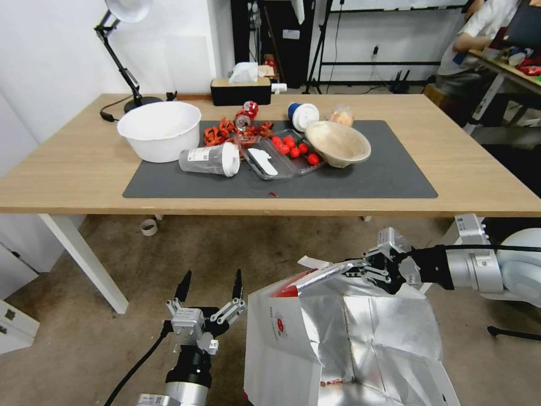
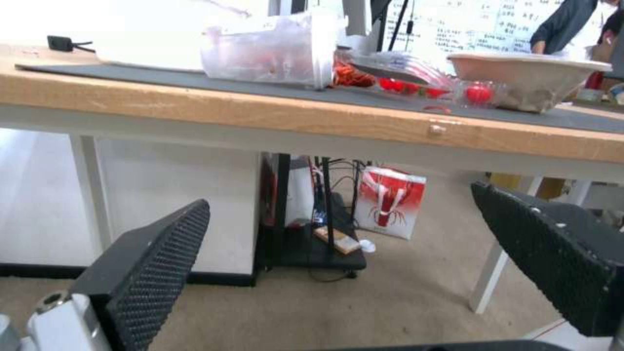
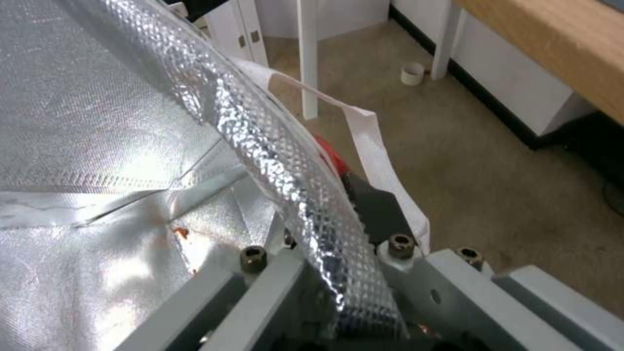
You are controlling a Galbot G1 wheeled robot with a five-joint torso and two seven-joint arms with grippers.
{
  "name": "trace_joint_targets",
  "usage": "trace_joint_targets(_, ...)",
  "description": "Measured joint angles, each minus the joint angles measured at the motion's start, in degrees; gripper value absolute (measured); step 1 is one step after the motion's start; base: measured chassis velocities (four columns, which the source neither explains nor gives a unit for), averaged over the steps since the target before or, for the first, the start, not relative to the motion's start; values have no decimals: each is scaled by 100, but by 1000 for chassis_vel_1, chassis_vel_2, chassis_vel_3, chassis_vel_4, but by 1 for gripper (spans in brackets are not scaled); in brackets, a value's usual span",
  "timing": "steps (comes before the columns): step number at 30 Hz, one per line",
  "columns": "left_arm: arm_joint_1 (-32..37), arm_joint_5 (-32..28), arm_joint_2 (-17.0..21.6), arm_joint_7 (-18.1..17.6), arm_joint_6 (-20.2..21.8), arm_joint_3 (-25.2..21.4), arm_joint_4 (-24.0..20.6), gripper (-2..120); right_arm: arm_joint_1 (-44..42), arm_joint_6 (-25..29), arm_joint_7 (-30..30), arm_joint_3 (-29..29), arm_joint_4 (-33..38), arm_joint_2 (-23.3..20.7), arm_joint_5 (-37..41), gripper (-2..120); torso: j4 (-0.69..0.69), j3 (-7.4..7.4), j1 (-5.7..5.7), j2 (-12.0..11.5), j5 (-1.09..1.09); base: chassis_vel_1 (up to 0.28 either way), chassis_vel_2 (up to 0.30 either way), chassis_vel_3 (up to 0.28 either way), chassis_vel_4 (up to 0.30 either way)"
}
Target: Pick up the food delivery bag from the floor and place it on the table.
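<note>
Light-wood table (image 1: 79,169) under dark mat (image 1: 372,175), white bowl (image 1: 160,129).

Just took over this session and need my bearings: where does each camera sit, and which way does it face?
Head: high, facing forward and down at the table and food delivery bag; shows left gripper open, right gripper clamping the bag's rim.
Left wrist: low, facing the table edge between its open fingers.
Right wrist: along the bag's foil rim towards the floor.
Shared: table, floor; head and right wrist share the bag.

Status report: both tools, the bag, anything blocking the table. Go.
Right tool shut on food delivery bag rim. Left tool open, beside the bag, holding nothing. Table mat crowded: white bowl, cup, tomato tray.
</note>
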Motion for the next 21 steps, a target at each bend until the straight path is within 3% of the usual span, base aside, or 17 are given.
trace_joint_targets(21, 4, -1, 31, -2, -7, -1, -10, 100, -10, -9, 15, 51, 12, 12, 30, 0, 0, 311, 216, 524, -1, 0, 0, 0, 0)
